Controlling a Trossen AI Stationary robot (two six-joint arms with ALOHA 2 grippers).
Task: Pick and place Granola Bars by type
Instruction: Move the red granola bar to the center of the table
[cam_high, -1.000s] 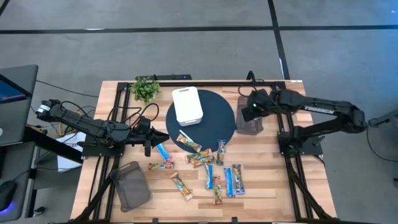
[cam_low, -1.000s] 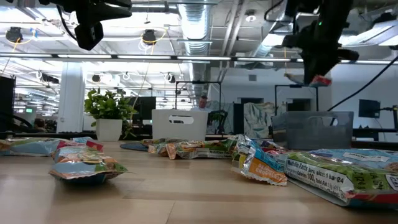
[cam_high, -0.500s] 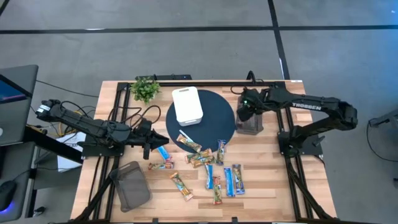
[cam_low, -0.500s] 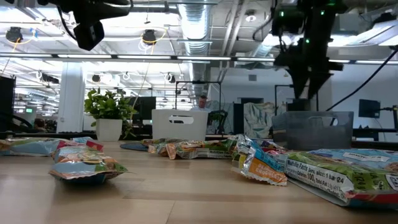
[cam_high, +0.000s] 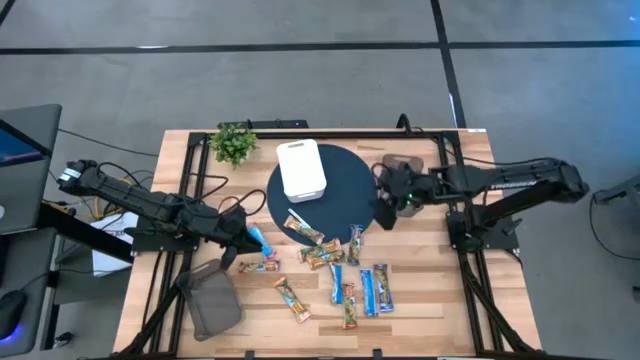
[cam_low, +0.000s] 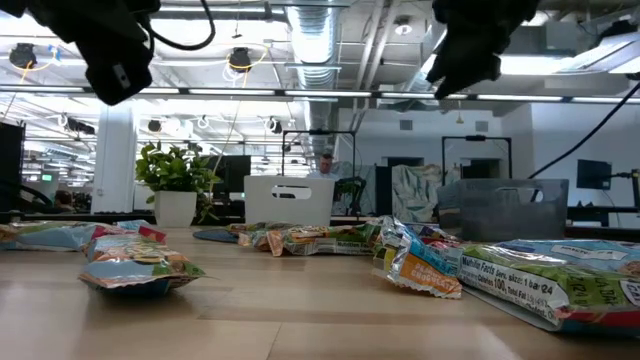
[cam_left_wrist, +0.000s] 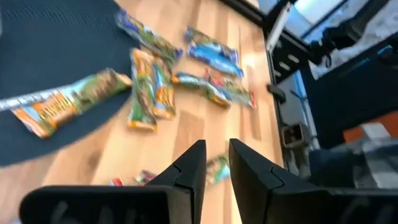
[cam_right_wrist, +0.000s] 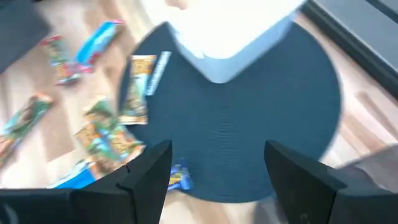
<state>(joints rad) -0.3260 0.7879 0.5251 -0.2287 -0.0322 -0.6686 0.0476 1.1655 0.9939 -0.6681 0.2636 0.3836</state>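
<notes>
Granola Bars (cam_high: 345, 268): I count about eleven loose on the wood table (cam_high: 430, 300) – roughly four blue-and-white, seven multicoloured.
Left gripper (cam_high: 243, 243): fingers nearly together, nothing between, beside a blue bar (cam_high: 262, 243).
Right gripper (cam_high: 384, 205): spread, empty – over the dark mat (cam_high: 345, 190).
Trays: one white (cam_high: 301, 169), two grey (cam_high: 211, 297).

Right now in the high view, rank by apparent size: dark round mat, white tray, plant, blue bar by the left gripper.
1. Mat, clearly largest.
2. White tray.
3. Plant, slightly smaller than the tray.
4. Blue bar, smallest.
</notes>
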